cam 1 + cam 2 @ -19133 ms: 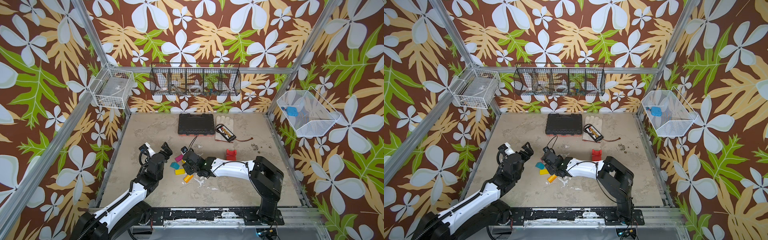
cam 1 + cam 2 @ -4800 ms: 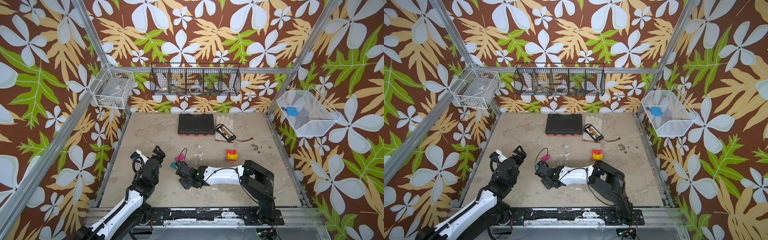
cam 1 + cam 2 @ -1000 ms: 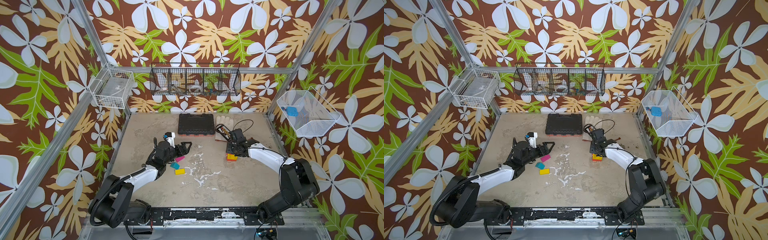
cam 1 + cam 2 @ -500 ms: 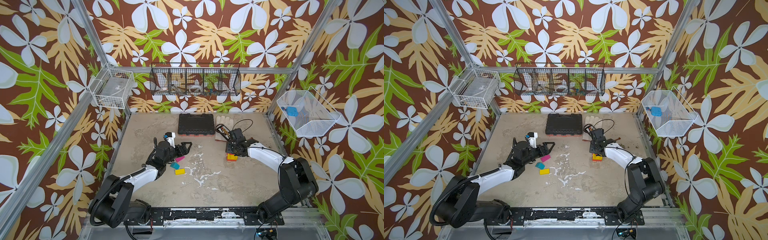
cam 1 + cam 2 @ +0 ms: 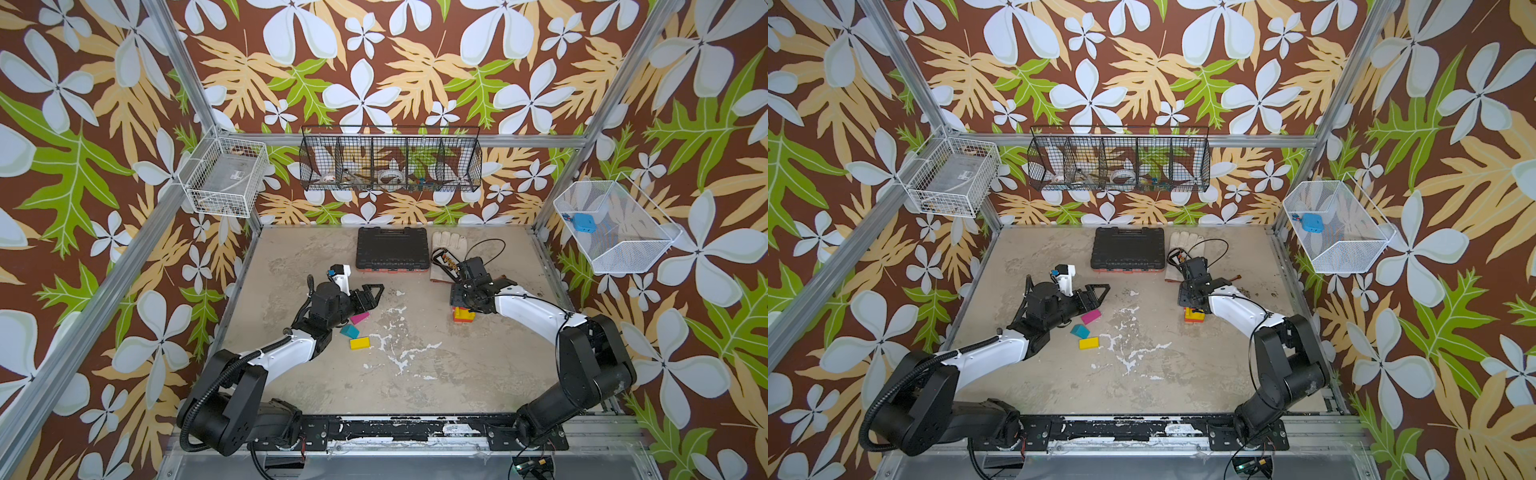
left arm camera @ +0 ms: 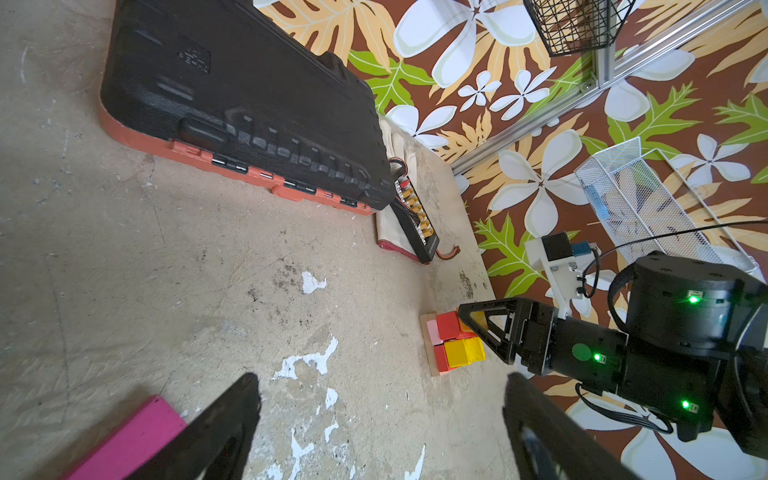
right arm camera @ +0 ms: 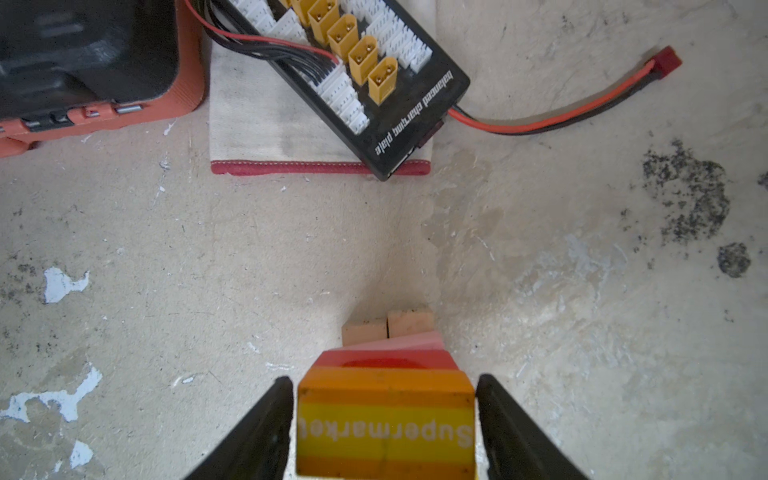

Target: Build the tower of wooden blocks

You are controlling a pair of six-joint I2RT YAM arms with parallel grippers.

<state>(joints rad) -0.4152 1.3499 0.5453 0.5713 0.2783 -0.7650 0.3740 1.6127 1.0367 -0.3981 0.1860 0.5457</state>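
1. Black wire basket point(image 5: 390, 185) on the back wall, split into compartments. It holds tape rolls and small bits too small to name.
2. White wire basket point(image 5: 216, 199) on the left frame post holds a flat clear box. White mesh basket point(image 5: 631, 253) on the right wall holds one small blue object point(image 5: 582, 222).
3. Black plastic tool case point(image 5: 392, 247) with an orange base sits shut at the back of the table. Just beside it is a pale work glove point(image 5: 449, 240) with a black charging plate point(image 7: 415, 104) on it.
4. The tower point(image 5: 463, 316) stands right of centre, in front of the glove: tan planks point(image 7: 386, 328) at the base, then pink and red pieces, with an orange-and-yellow block point(image 7: 386, 424) printed "Supermarket" on top.
5. Right gripper point(image 7: 384, 379) straddles that top block, jaws close on both sides. I cannot tell whether they press it or stand just clear.
6. Left gripper point(image 6: 380, 378) has its jaws spread wide with nothing between them, just beside the magenta brick point(image 5: 359, 318).
7. The magenta brick, teal block point(image 5: 349, 331) and yellow brick point(image 5: 360, 343) lie loose and close together left of centre, well apart from the tower.
8. Beige worn tabletop point(image 5: 415, 374) has white chips and dark specks. The walls are brown floral paper inside an aluminium frame.
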